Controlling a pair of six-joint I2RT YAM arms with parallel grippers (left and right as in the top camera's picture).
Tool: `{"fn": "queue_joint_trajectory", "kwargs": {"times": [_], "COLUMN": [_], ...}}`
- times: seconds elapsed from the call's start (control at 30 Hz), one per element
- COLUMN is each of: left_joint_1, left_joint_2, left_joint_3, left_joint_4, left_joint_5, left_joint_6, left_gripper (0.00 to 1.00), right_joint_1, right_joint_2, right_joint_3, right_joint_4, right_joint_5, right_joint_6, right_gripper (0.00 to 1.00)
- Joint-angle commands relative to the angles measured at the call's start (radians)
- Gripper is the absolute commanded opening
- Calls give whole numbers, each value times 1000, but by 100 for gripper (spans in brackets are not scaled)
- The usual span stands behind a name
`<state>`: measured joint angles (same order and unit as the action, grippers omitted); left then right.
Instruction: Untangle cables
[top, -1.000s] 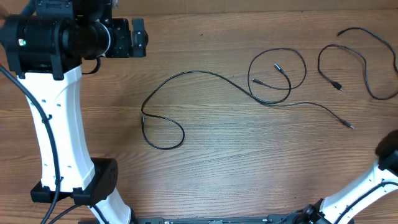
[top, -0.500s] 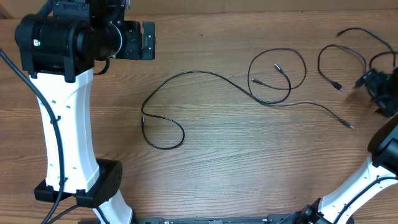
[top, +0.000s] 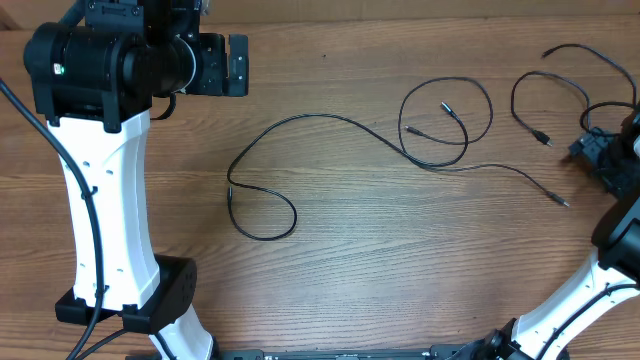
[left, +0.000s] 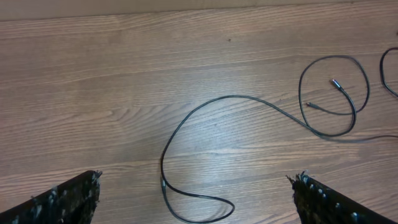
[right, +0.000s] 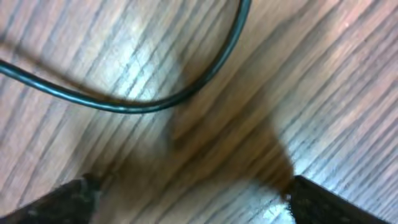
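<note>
Thin black cables lie loose on the wooden table. One long cable (top: 330, 119) runs from a loop (top: 263, 214) at the left to a small plug (top: 563, 202) at the right. It passes a round coil (top: 447, 121) with two plug ends inside. A separate cable (top: 555, 82) curls at the far right. My left gripper (top: 238, 65) hangs open high over the back left, and its view shows the long cable (left: 231, 98) far below. My right gripper (top: 588, 151) is open and low beside the far-right cable. A curve of that cable (right: 127, 107) lies just ahead of its fingers (right: 320, 200).
The left arm's white column and base (top: 100, 230) stand on the left side of the table. The right arm's white link (top: 590, 300) rises from the front right corner. The table's back edge (top: 400, 16) runs along the top.
My right arm came in from the right and dropped down to the table by the far-right cable. My left arm shifted slightly right, then stayed still.
</note>
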<state>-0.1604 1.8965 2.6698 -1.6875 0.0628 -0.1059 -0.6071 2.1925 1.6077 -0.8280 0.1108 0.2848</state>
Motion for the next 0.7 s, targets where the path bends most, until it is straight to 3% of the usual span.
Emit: {"fn": "queue_joint_trajectory", "kwargs": {"times": [0.0, 0.07, 0.1, 0.17, 0.67], "left_joint_1": [-5, -5, -5, -5, -5], "left_joint_2": [-2, -2, -2, -2, 10], "left_joint_3": [-5, -5, -5, -5, -5], "left_joint_4": [-1, 1, 1, 1, -2], "left_joint_5": [-15, -23, -23, -23, -22], "left_joint_6": [-14, -14, -14, -14, -33], "left_gripper": [100, 99, 99, 100, 100], "right_joint_1": [-3, -3, -3, -3, -3], "right_joint_2": [62, 95, 108, 113, 115], "right_joint_3": [-18, -18, -18, -18, -17], "right_joint_4": [13, 35, 48, 79, 396], "right_joint_5": [31, 28, 27, 27, 22], "right_joint_6": [-2, -2, -4, -4, -109], "right_gripper": [89, 80, 62, 56, 56]}}
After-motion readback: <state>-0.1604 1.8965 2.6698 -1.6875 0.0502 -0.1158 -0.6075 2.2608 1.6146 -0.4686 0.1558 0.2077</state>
